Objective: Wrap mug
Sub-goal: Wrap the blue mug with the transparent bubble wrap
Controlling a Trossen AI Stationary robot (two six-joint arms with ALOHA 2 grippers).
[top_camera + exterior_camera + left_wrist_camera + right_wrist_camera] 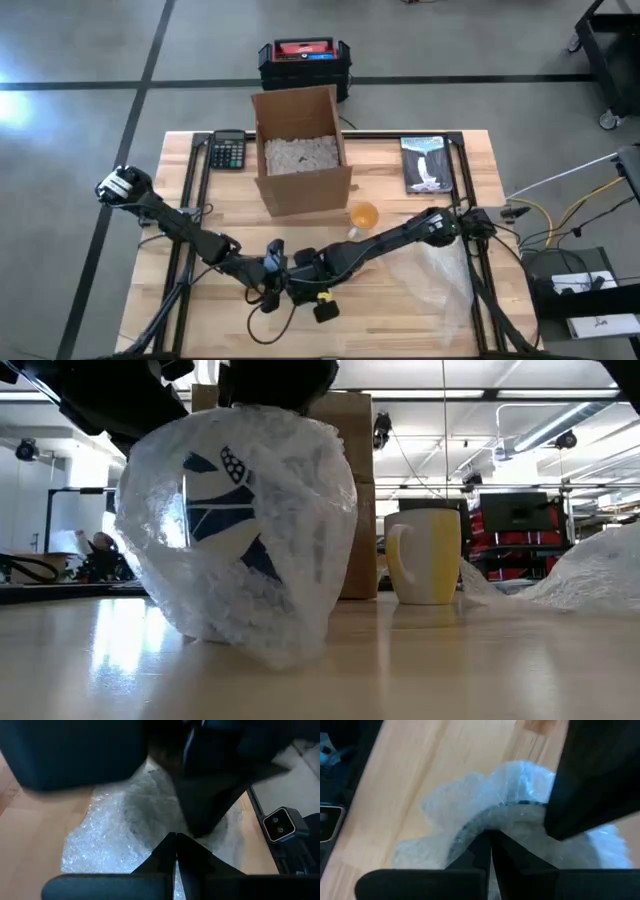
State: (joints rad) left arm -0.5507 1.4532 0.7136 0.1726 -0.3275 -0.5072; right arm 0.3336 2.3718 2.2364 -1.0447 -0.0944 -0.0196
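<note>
The wrapped mug (240,525) sits near the table's front edge, swathed in bubble wrap (485,825); it looks rigid, breakable ceramic under a slippery, yielding skin. Left gripper (175,851) and right gripper (489,845) both pinch the film, best held at gathered folds

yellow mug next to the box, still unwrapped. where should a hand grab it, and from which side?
Judging from its pose, take the yellow mug by the rim or across the body, coming from above. It stands upright with its mouth open, and the cardboard box sits close behind it in the high view. In the low view its handle points toward the wrapped mug, so avoid clamping there.
</note>
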